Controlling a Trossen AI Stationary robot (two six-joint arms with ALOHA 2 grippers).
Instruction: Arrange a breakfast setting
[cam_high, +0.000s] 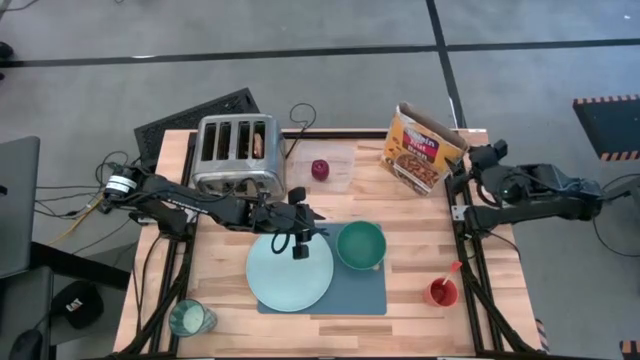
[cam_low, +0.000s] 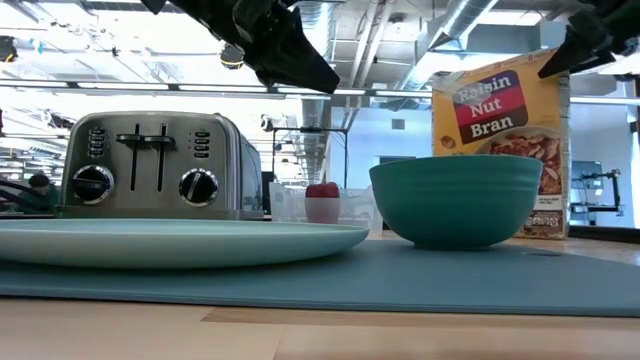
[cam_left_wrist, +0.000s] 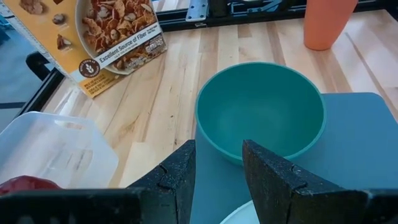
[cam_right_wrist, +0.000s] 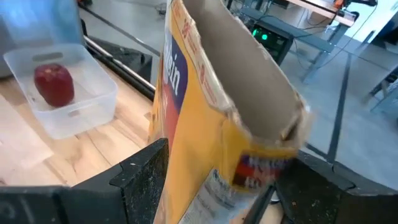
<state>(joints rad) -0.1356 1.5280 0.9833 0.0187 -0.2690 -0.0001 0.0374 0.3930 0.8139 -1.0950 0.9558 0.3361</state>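
the breakfast setting is partly laid: mat down, plate right beneath my left gripper, bowl just ahead. my fingers are parted a little on nothing. toast sits in the toaster behind me, fruit in its tray. my right gripper hangs wide at the cereal box

light: bright, even | low view backlit, window glare | cereal box motion-blurred
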